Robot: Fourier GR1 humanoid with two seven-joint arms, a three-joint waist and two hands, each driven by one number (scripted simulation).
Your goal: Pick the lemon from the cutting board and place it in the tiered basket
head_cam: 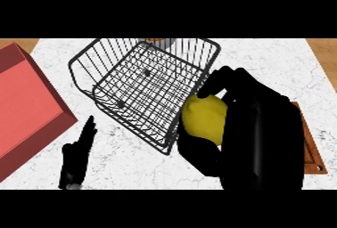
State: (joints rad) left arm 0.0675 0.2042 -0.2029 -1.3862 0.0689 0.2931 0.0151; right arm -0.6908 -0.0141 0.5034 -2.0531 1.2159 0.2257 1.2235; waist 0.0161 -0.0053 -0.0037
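head view, steeply above counter

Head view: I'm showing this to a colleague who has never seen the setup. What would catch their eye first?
First, the bright yellow lemon right of centre, held in the black right hand, whose fingers curl round it just beside the wire tiered basket at upper centre. Next, the red tray along the left edge. The left hand rests open at lower left, and a strip of the cutting board shows behind the right hand.
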